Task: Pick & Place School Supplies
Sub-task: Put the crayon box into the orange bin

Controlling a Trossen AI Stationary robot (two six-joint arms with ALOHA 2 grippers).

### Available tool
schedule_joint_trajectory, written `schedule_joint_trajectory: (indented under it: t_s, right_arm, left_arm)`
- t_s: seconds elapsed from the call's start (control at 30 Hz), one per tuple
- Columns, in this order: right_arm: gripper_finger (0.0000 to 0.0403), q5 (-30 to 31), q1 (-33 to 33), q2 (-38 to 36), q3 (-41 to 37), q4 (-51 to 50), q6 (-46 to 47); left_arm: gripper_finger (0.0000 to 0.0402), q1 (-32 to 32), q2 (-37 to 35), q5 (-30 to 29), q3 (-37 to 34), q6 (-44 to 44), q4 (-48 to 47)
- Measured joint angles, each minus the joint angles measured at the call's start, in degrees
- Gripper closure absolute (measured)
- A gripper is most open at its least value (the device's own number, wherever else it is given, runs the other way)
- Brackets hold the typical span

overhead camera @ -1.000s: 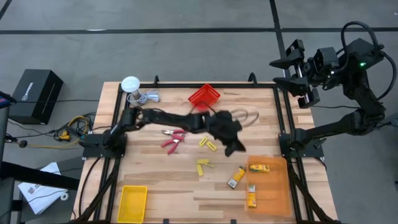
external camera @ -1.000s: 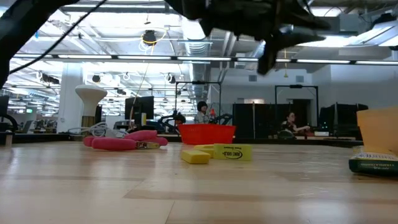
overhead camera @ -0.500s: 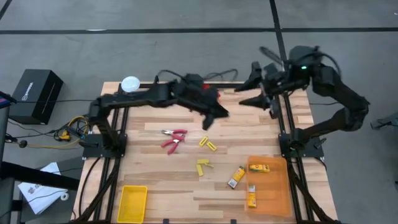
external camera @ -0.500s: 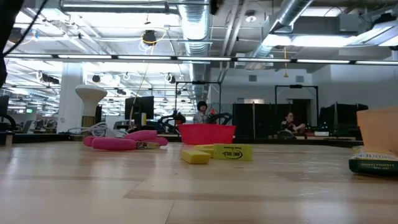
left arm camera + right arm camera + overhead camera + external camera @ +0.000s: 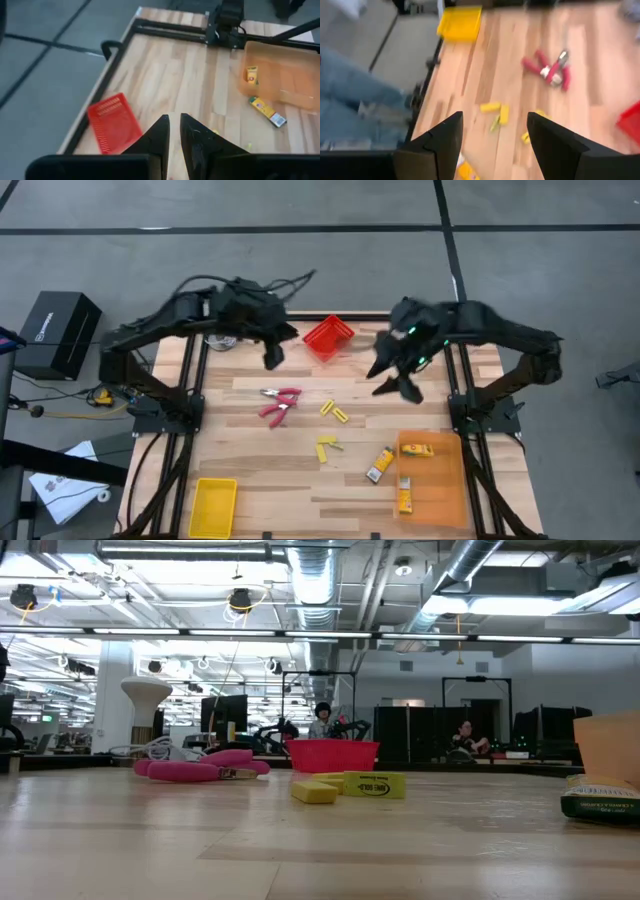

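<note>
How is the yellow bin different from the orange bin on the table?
The yellow bin is smaller and opaque; the orange bin is larger and half see-through. The yellow bin sits at the near left corner of the table and looks empty, while the orange bin sits at the near right corner and holds a small yellow-orange box lying flat, with another box at its left edge. Both are shallow, rectangular and rest flat on the wood.

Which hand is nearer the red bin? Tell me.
Left. The left hand hovers just beside the red bin; the right hand hangs farther off on its other side.
</note>
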Motion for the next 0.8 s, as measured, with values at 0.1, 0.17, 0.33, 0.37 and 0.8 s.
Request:
schedule_joint_trajectory:
  t_s: [0.1, 0.17, 0.33, 0.37, 0.8]
  right_arm:
    - [0.0191, 4.0, 2.3, 4.0, 0.0, -4.8, -1.3]
    - [0.0191, 5.1, 3.6, 7.3, 0.0, -8.6, -2.4]
    - [0.0191, 5.0, 7.6, 10.6, -7.2, -6.2, -0.7]
    - [0.0193, 5.0, 8.5, 10.7, -9.5, -4.1, 0.8]
    - [0.0390, 5.1, 17.5, 6.3, -32.6, 15.0, 24.9]
  left_arm:
    - [0.0357, 0.7, -2.4, -0.5, 0.0, 0.1, -1.2]
    - [0.0352, 1.0, -3.5, -0.5, 0.0, -0.1, -1.4]
    - [0.0344, 0.6, -5.3, -0.8, 0.0, -0.9, -3.8]
    - [0.0343, 0.6, -5.4, -0.7, 0.0, -1.0, -4.9]
    - [0.0343, 0.1, -5.6, 0.0, 0.0, 0.4, -9.5]
